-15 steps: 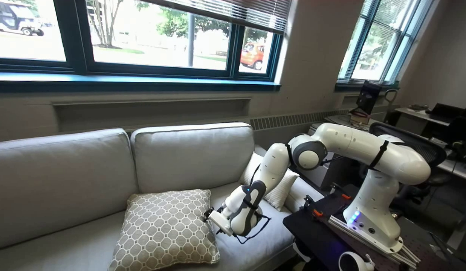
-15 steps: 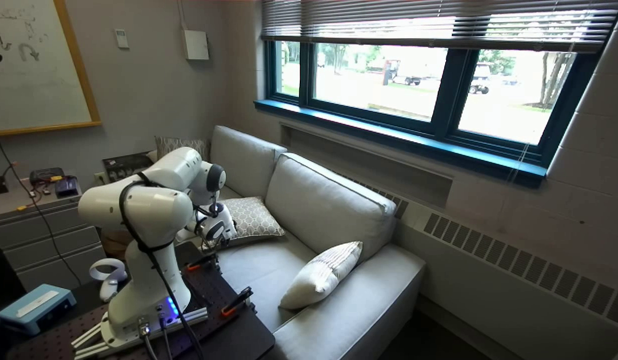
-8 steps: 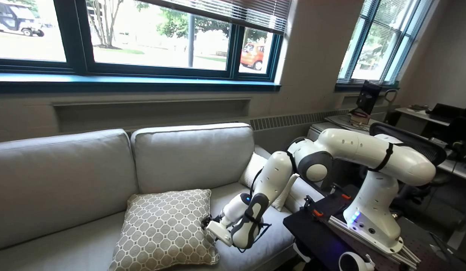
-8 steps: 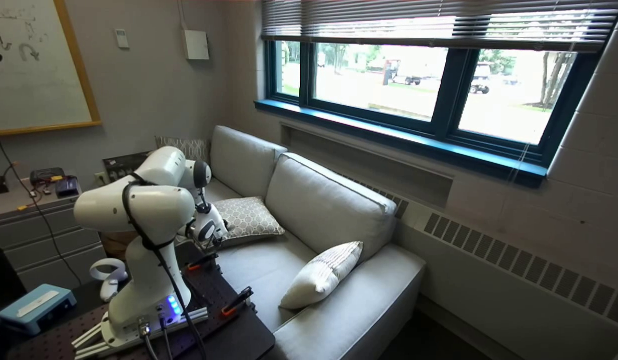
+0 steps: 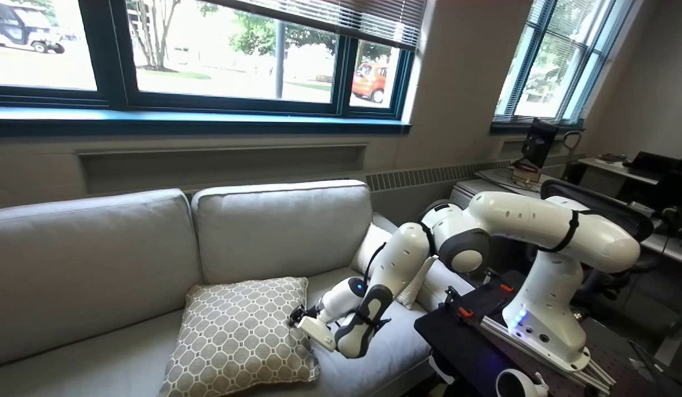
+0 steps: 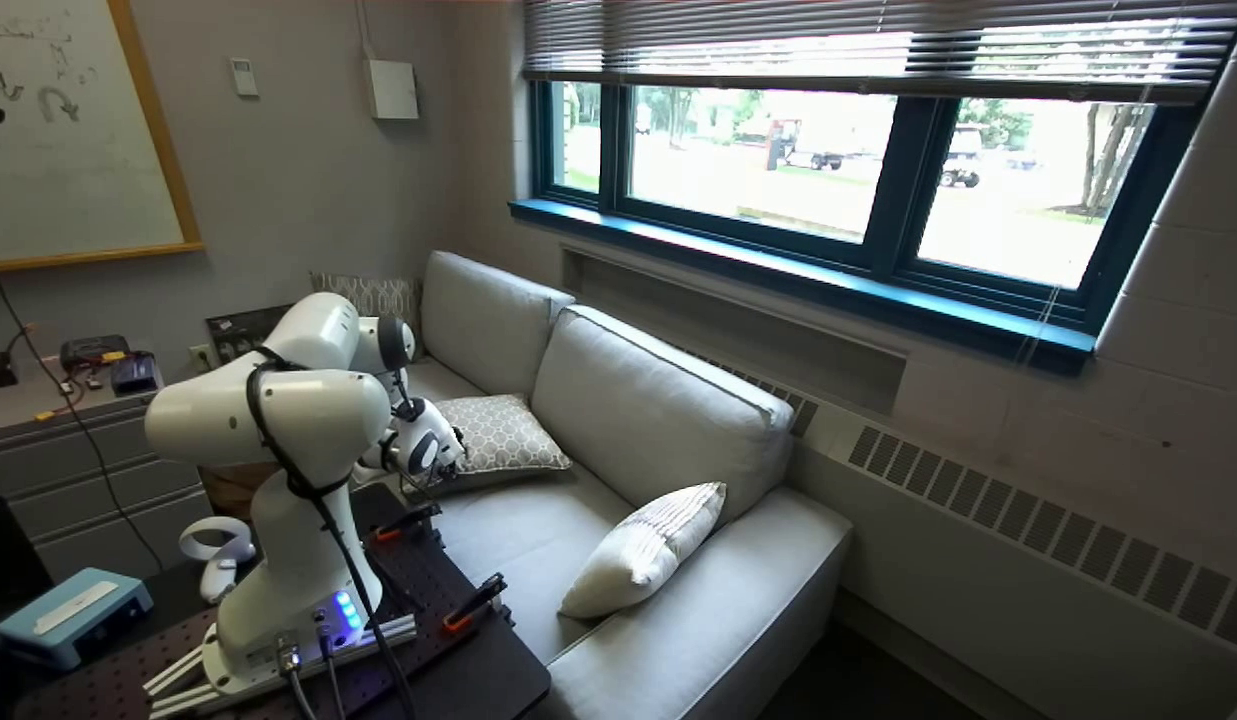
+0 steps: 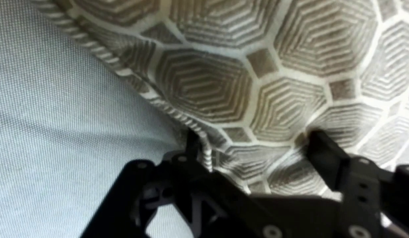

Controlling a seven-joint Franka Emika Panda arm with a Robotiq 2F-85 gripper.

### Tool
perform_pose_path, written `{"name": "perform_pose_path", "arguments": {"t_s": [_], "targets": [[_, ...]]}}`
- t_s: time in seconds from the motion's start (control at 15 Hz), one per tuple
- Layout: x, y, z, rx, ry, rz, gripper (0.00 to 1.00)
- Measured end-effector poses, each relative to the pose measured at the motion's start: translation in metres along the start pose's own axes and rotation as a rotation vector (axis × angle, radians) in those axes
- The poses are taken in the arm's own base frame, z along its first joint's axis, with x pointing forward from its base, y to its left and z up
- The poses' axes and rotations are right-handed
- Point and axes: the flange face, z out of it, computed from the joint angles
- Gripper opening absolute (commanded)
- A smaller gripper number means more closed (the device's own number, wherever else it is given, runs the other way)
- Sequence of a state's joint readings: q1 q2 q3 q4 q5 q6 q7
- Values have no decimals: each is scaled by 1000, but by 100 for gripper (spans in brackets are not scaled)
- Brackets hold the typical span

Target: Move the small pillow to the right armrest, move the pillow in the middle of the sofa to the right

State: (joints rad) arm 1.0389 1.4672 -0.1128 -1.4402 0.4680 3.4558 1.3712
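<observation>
The patterned pillow point(image 5: 239, 333) is lying pretty much in the middle of the sofa point(image 5: 98, 270), and the gripper point(image 7: 254, 140) is straddling its edge. Fingers point(image 7: 328, 158) are standing well apart with fabric between them, one tip sitting right at the trim point(image 7: 189, 123). The small pillow point(image 6: 643, 555) is leaning against the armrest point(image 6: 738, 605), well away from all that. The arm point(image 5: 401, 253) is hanging over the seat point(image 5: 398, 332), its base point(image 5: 544, 331) sitting on a dark table point(image 6: 478, 660), and a window point(image 5: 236, 66) is glowing behind the sofa.

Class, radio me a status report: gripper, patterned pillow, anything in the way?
Gripper open. Patterned pillow resting on sofa, one edge between the jaws. Small white pillow beside right armrest, might crowd that end.
</observation>
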Motion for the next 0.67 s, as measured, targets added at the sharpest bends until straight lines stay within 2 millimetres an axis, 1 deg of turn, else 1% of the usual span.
{"name": "perform_pose_path", "arguments": {"t_s": [0.07,0.13,0.2,0.4,0.67], "targets": [[3,0,0,-2,3,-1,90],[5,1,1,-6,0,-1,93],[4,3,2,-12,-9,0,99],[6,8,5,-29,-48,7,100],[12,7,7,-37,-99,23,100]]}}
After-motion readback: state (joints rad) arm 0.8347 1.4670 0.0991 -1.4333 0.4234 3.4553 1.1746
